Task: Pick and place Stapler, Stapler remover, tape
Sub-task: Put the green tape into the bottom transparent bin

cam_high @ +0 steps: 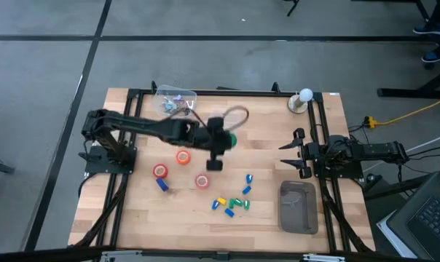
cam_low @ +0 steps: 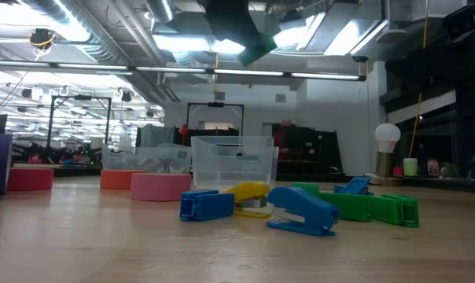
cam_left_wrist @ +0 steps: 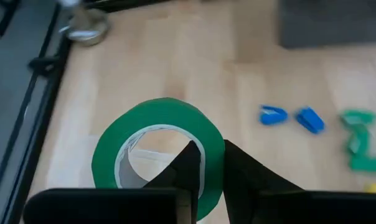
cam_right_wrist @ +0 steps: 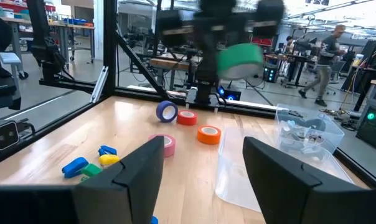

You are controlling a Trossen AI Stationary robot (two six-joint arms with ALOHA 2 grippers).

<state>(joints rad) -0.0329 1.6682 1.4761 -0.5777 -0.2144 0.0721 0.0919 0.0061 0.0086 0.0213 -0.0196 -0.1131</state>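
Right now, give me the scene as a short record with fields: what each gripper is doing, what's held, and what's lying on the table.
left gripper: shut on the green tape, lifted above the table
right gripper: open, waiting at the table's right edge
other tape rolls: orange, red, pink, flat on the table, and blue, standing on its edge
small staplers: blue, yellow and green, clustered near the front
grey tray: front right
clear box: back left

Tape rolls (cam_high: 181,156) left of staplers (cam_high: 231,204); tray (cam_high: 298,207) right.
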